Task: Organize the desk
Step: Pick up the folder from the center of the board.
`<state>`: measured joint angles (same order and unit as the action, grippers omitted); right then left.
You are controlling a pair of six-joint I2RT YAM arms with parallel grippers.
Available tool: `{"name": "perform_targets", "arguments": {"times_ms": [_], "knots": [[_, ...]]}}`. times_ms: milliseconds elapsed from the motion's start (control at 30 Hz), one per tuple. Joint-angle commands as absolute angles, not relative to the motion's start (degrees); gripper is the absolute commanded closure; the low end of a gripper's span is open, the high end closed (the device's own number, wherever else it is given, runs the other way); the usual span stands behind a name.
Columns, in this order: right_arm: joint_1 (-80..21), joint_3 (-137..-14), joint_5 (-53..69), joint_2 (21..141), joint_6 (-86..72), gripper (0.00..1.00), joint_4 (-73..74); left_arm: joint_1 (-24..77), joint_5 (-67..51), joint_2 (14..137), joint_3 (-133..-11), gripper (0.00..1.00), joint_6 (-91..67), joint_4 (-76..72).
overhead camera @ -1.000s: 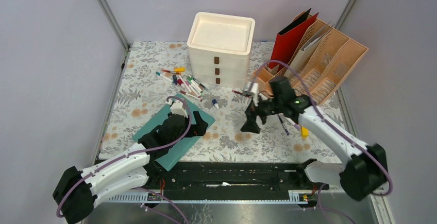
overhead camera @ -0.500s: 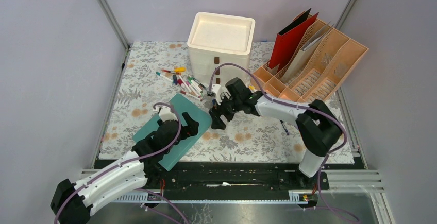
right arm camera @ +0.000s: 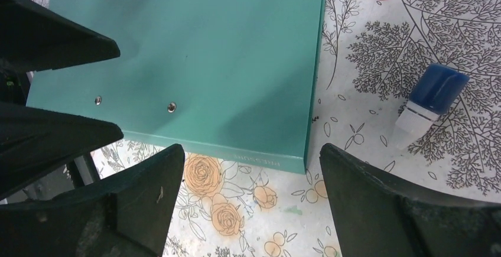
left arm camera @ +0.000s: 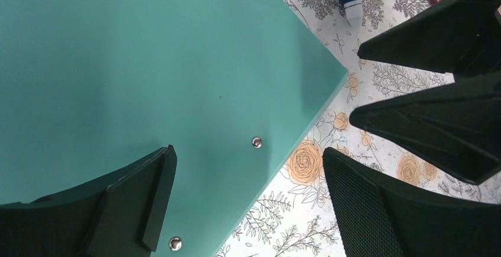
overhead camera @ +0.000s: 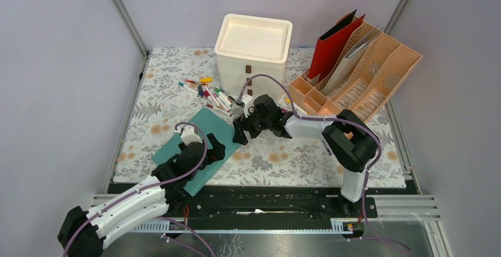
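Note:
The desk (overhead camera: 277, 159) is covered in a pale floral cloth. A teal folder (overhead camera: 188, 136) lies flat on it at the near left. My left gripper (overhead camera: 214, 149) is open, low over the folder's right edge; in the left wrist view (left arm camera: 248, 195) one finger is over the folder (left arm camera: 130, 62) and the other over the cloth. My right gripper (overhead camera: 240, 133) is open and empty just off the folder's right corner; in the right wrist view (right arm camera: 251, 201) it hangs over the cloth beside the folder's spine (right arm camera: 195, 56). The two grippers face each other closely.
A cream drawer unit (overhead camera: 253, 53) stands at the back middle. A tan file organizer (overhead camera: 369, 77) with a red folder (overhead camera: 331, 47) stands back right. Several loose markers (overhead camera: 211, 94) lie left of the drawers. A blue-capped marker (right arm camera: 431, 94) lies by the folder's corner.
My right arm has swung left from beside the organizer to the folder's right corner. My left gripper has drawn back a little toward the near edge over the folder.

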<state>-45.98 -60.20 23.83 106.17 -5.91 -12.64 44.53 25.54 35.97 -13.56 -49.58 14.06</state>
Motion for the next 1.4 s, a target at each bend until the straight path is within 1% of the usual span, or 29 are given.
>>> {"name": "perform_targets", "arguments": {"times_ms": [0,200,533,700,833,967,1033,1367], "knots": [[-46.4,-60.6,22.5,108.3,-9.8,0.09,-18.0,44.3,25.7,35.1,-12.1,0.02,-49.6,11.6],[-46.3,-60.1,23.7,110.4,-12.6,0.09,-18.1,44.4,25.0,35.6,-11.4,0.02,-49.6,10.5],[-45.4,-58.6,26.1,110.0,-16.5,0.1,-19.8,44.3,22.3,36.6,-10.7,0.02,-47.8,7.5],[-43.3,-57.9,29.7,111.2,-20.4,0.19,-21.7,44.3,21.2,38.5,-9.8,0.02,-48.1,4.9],[-41.5,-57.2,31.7,111.6,-22.8,0.29,-23.1,44.3,20.2,40.7,-9.3,0.03,-48.1,2.8],[-39.9,-56.7,34.0,112.7,-25.2,0.41,-24.4,44.4,19.3,42.6,-9.1,0.03,-47.9,0.9],[-39.5,-56.7,35.2,113.4,-26.2,0.44,-25.2,44.4,18.9,43.5,-9.1,0.03,-47.7,0.2],[-39.2,-55.9,39.6,115.6,-30.3,0.44,-31.0,44.4,16.4,46.8,-8.6,0.05,-47.0,-3.2]]}}
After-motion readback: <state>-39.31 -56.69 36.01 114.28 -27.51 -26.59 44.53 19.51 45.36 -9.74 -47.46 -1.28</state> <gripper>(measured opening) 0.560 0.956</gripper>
